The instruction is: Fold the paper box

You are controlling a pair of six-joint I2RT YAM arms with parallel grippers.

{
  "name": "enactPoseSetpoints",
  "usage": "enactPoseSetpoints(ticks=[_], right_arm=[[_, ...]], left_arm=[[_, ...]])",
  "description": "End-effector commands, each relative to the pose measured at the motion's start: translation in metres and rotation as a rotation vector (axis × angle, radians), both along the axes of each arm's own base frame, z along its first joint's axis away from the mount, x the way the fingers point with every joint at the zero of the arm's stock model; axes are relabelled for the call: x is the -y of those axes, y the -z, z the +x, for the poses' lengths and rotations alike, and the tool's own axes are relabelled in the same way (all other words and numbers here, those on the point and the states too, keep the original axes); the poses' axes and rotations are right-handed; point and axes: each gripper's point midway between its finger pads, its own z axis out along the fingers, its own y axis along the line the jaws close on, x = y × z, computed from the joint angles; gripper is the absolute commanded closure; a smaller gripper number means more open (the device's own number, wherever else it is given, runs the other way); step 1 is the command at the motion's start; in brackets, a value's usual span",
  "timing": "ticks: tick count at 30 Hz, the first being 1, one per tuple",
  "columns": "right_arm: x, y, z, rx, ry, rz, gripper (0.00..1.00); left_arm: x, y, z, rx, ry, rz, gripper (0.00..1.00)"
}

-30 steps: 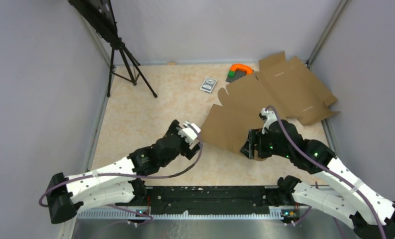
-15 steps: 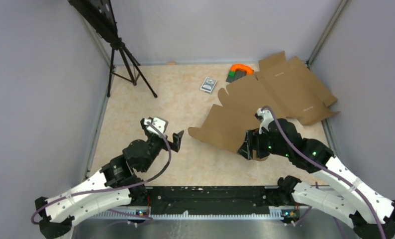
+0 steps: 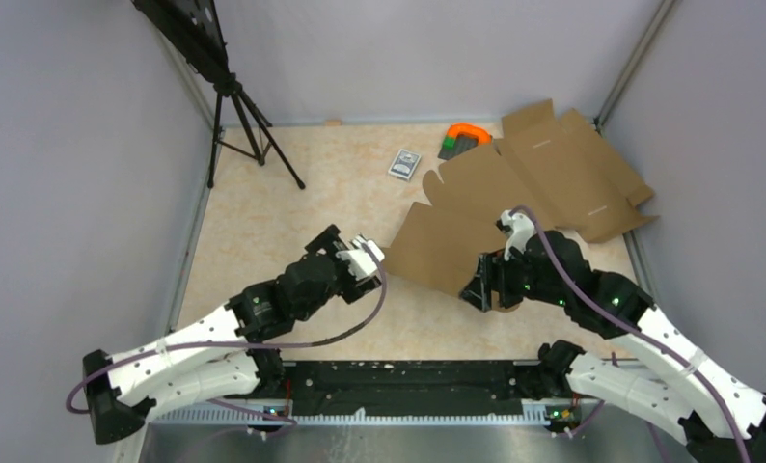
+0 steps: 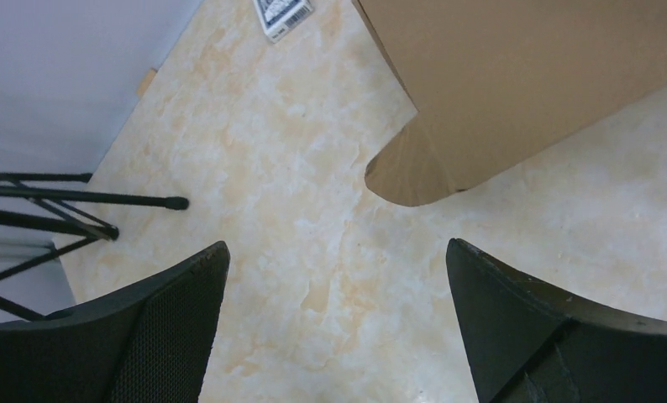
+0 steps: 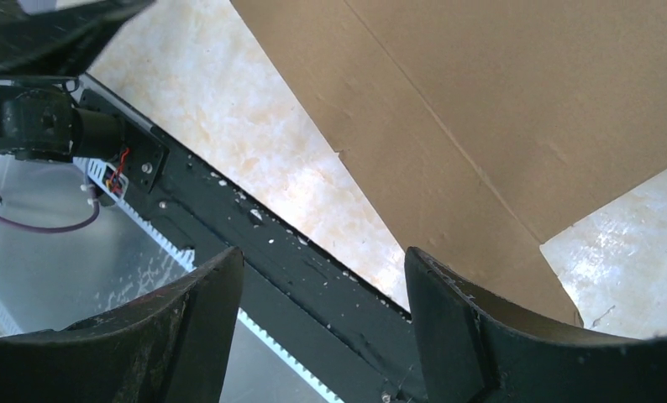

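The paper box [image 3: 451, 231] is a brown cardboard blank lying mid-right on the table, its near edge by my right gripper [image 3: 478, 287]. In the right wrist view the creased sheet [image 5: 498, 109] runs behind the right finger [image 5: 498, 336]. That gripper [image 5: 323, 252] is open, with only the table and rail between its fingers. My left gripper [image 3: 365, 256] is open wide just left of the blank's left corner. In the left wrist view a rounded flap [image 4: 406, 176] lies ahead of the empty gripper [image 4: 337, 245], apart from it.
The rest of the flat brown blank [image 3: 577, 174] lies at the back right, joined to the front panel along a fold. A small grey card pack [image 3: 405, 162] and an orange and green object [image 3: 466, 135] sit at the back. A black tripod [image 3: 249, 125] stands back left. A black rail [image 3: 408, 381] lines the near edge.
The left arm drew back to the left half a second ago and has returned to the blank's left corner. The blank's left edge shifted slightly. The right arm has barely moved.
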Motion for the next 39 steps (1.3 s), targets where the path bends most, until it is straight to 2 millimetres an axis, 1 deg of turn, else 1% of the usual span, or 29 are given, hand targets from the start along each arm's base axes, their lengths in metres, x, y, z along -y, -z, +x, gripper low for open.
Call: enactPoseSetpoints(ticks=[1,3,6,8,12,13,14,17,19,21,23,25,27,29,32,34,35,38,39], right_arm=[[-0.002,-0.017,0.000,0.059,-0.020,0.057,0.30],[-0.003,-0.019,-0.002,0.062,-0.028,0.072,0.30],[-0.003,-0.021,-0.004,0.067,-0.032,0.085,0.30],[-0.003,-0.022,-0.004,0.071,-0.034,0.091,0.30],[-0.003,-0.026,-0.005,0.091,-0.047,0.094,0.30],[-0.003,-0.027,-0.005,0.095,-0.049,0.094,0.30],[-0.003,-0.028,-0.005,0.101,-0.055,0.095,0.31],[-0.003,-0.029,-0.005,0.110,-0.062,0.092,0.30],[-0.004,-0.028,-0.005,0.110,-0.067,0.093,0.30],[-0.006,-0.026,-0.005,0.109,-0.077,0.096,0.30],[-0.007,-0.026,-0.005,0.108,-0.082,0.098,0.30],[-0.008,-0.026,-0.006,0.111,-0.090,0.099,0.30],[-0.008,-0.025,-0.005,0.112,-0.092,0.095,0.30],[-0.008,-0.025,-0.005,0.114,-0.093,0.091,0.30],[-0.008,-0.025,-0.005,0.114,-0.093,0.087,0.30],[-0.008,-0.024,-0.005,0.111,-0.092,0.087,0.30],[-0.008,-0.024,-0.004,0.111,-0.089,0.089,0.30],[-0.008,-0.024,-0.005,0.105,-0.086,0.090,0.30],[-0.008,-0.024,-0.004,0.104,-0.084,0.089,0.30]], left_arm=[[0.016,0.008,0.000,0.066,0.159,0.136,0.01],[0.024,0.019,-0.006,0.079,0.255,0.189,0.02],[0.023,0.032,-0.002,0.143,0.290,0.264,0.04],[0.027,0.032,0.001,0.211,0.321,0.286,0.07],[0.037,0.027,0.007,0.326,0.349,0.276,0.11],[0.036,0.029,0.011,0.345,0.338,0.293,0.13],[0.037,0.034,0.012,0.348,0.352,0.326,0.18],[0.041,0.045,0.014,0.311,0.381,0.357,0.31],[0.044,0.045,0.016,0.309,0.378,0.338,0.34],[0.046,0.046,0.017,0.306,0.382,0.330,0.41],[0.047,0.051,0.014,0.283,0.400,0.333,0.42],[0.048,0.055,0.014,0.275,0.401,0.338,0.40],[0.049,0.053,0.016,0.289,0.392,0.315,0.39],[0.053,0.051,0.015,0.297,0.400,0.288,0.39],[0.055,0.061,0.015,0.280,0.416,0.317,0.39],[0.056,0.063,0.018,0.279,0.406,0.317,0.41],[0.057,0.064,0.018,0.278,0.403,0.310,0.44],[0.058,0.066,0.019,0.273,0.401,0.311,0.62],[0.057,0.067,0.020,0.270,0.398,0.322,0.66]])
